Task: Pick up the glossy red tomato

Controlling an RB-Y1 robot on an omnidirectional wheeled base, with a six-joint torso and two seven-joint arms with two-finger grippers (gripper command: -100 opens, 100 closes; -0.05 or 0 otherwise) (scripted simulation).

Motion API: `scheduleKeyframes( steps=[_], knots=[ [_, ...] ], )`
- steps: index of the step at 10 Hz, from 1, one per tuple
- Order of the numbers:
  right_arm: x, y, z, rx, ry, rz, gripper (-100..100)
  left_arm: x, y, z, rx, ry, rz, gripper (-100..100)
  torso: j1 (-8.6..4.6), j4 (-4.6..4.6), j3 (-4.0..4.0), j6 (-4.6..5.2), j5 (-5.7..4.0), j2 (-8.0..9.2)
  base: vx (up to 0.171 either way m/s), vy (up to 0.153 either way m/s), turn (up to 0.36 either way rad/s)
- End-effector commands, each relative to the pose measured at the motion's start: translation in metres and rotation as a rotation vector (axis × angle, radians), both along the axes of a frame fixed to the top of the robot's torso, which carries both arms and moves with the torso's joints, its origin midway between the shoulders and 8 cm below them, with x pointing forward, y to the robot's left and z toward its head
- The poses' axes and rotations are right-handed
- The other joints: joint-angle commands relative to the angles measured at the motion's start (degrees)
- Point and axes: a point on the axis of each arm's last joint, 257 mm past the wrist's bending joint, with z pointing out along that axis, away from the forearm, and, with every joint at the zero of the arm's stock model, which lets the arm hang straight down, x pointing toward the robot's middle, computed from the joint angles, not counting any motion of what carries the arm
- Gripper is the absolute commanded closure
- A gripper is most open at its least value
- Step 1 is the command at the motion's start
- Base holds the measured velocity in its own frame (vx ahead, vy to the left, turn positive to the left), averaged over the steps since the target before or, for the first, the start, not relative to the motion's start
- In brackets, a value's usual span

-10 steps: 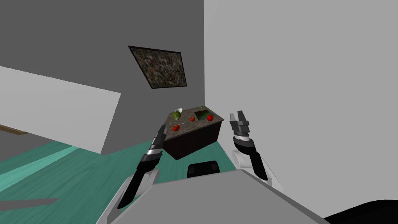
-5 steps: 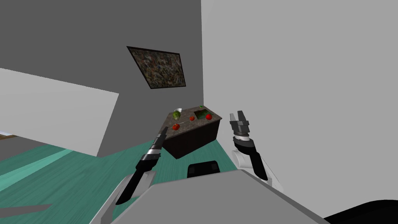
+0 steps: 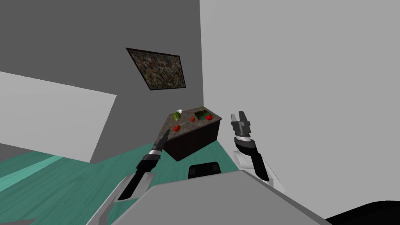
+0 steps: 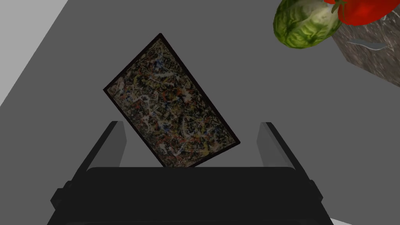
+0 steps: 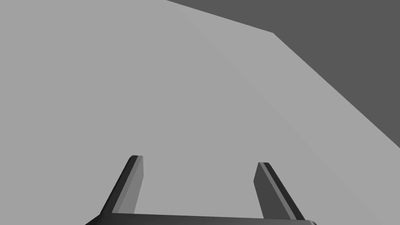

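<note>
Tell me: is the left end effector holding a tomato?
No, the left end effector stands open and empty; the tomato sits apart from it.

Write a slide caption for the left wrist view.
Open left gripper aimed at a wall picture, with green vegetable and red tomato nearby.

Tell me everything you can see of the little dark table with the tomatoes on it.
The table is a low, boxy block with near-black sides and a mottled grey-brown, stone-like top. It stands on the green floor in the corner of two grey walls, below a framed picture. On top lie a leafy green head, a red tomato, two more small red fruits and a dark green square patch. The open left gripper hangs by its near corner.
</note>
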Motion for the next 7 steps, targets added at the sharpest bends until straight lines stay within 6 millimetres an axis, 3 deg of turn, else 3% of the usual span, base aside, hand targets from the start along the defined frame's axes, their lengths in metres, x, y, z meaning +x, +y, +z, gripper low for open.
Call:
scheduleKeyframes(
  steps=[1, 6, 7],
  knots=[
    [0.0, 0.0, 0.0, 0.0, 0.0, 0.0, 0, 0.001, 0.006, -0.013, 0.01, 0.048, 0.015, -100, 0.0, 0.0, 0.0, 0.0, 0.0, 0.0, 0.058, 0.044, -0.055],
    [0.0, 0.0, 0.0, 0.0, 0.0, 0.0, 0, 0.006, 0.027, -0.061, 0.021, 0.204, 0.069, -100, 0.1, -0.05, -0.12, 0.0, 0.02, -0.2, 0.084, 0.056, -0.085],
    [0.0, 0.0, 0.0, 0.0, 0.0, 0.0, 0, 0.006, 0.029, -0.063, 0.021, 0.21, 0.073, -100, 0.12, -0.06, -0.14, 0.0, 0.03, -0.25, 0.077, 0.047, -0.028]
  ],
)
